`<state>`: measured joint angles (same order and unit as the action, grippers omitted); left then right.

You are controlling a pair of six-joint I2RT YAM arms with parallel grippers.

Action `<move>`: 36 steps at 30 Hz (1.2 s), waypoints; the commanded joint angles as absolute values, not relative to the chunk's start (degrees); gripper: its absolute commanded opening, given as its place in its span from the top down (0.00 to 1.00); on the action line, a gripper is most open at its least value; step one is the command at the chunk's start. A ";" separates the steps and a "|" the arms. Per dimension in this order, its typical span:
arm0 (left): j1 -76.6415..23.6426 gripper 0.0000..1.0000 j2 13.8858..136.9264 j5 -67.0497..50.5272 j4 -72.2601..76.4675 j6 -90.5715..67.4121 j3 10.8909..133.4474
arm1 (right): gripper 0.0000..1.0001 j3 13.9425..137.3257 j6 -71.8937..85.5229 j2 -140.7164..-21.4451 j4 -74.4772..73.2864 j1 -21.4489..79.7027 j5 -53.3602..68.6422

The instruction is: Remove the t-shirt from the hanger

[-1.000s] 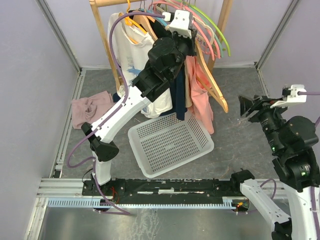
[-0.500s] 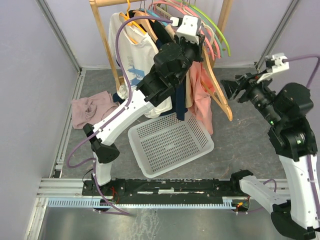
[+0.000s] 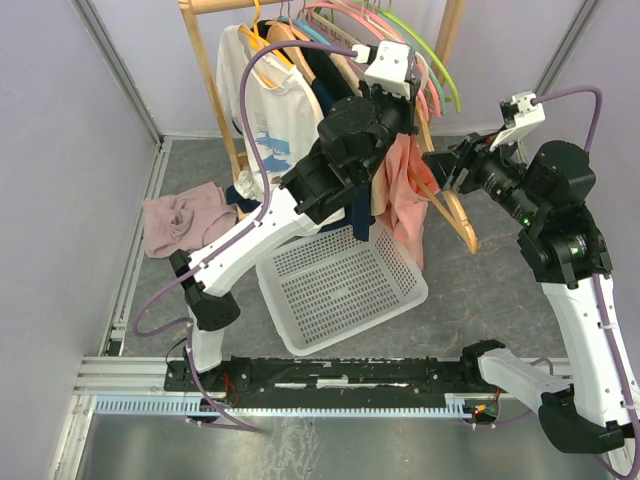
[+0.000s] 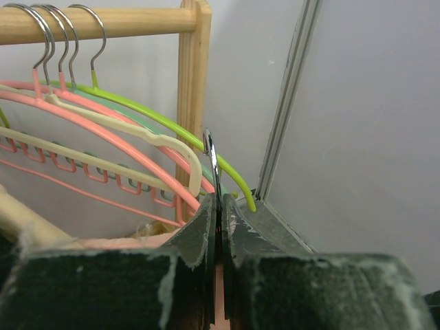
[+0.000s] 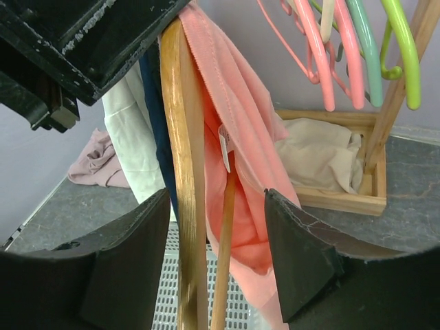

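- Tabletop (image 3: 480, 290), near zone: a white perforated basket (image 3: 345, 290) sits in front of the arm bases, nothing in it. A mauve garment (image 3: 185, 222) lies crumpled to its left, apart from it.
- Right gripper (image 5: 216, 240): fingers (image 5: 130, 268) released and spread wide. The wooden hanger (image 5: 187, 206) and the cloth on it stand in the gap between them. No contact with either finger can be made out.
- Task item: the salmon-pink t-shirt (image 5: 237, 117) is on the wooden hanger, draped over its shoulder. It hangs over the far edge of the basket.
- Left gripper (image 4: 218, 206): fingers clenched on the metal hook (image 4: 212, 158) of a hanger, whose tip rises just above them. Salmon colour shows in the slit directly beneath. The hook is below the rail, not looped over it.
- Beside the t-shirt, to the left: a navy garment (image 3: 358, 205), partly hidden by the left arm, then a white t-shirt with blue print (image 3: 265, 110).
- Far zone: the wooden rack (image 4: 192, 89) carries bare plastic hangers (image 4: 158, 120) in pink, cream, teal and green, hooked on its rail.
- A beige cloth (image 5: 320, 155) lies in the rack's base frame.
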<state>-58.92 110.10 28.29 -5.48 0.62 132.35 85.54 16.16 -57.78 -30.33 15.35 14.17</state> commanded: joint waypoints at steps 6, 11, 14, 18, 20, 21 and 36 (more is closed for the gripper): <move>-61.23 0.97 110.24 31.19 -1.76 4.05 136.71 | 0.47 86.71 15.48 -58.17 -26.63 15.29 15.06; -62.53 0.97 111.44 32.42 -1.76 5.36 138.36 | 0.54 86.31 15.47 -58.34 -26.78 15.29 15.11; -63.41 0.97 112.16 32.70 -1.75 6.01 139.38 | 0.61 85.81 15.23 -58.27 -26.87 15.29 14.38; -63.80 0.97 112.41 32.70 -1.79 6.54 139.41 | 0.85 85.26 14.70 -57.73 -26.83 15.27 13.69; -63.83 0.97 112.31 32.70 -1.82 6.93 139.29 | 0.94 84.81 14.63 -57.13 -26.35 15.29 13.51; -63.81 0.97 112.33 32.71 -1.83 7.16 139.30 | 0.98 84.68 14.53 -56.85 -26.29 15.30 13.41; -63.47 0.33 101.57 31.10 -4.27 7.15 124.41 | 0.99 81.28 14.33 -52.25 -25.67 15.28 9.03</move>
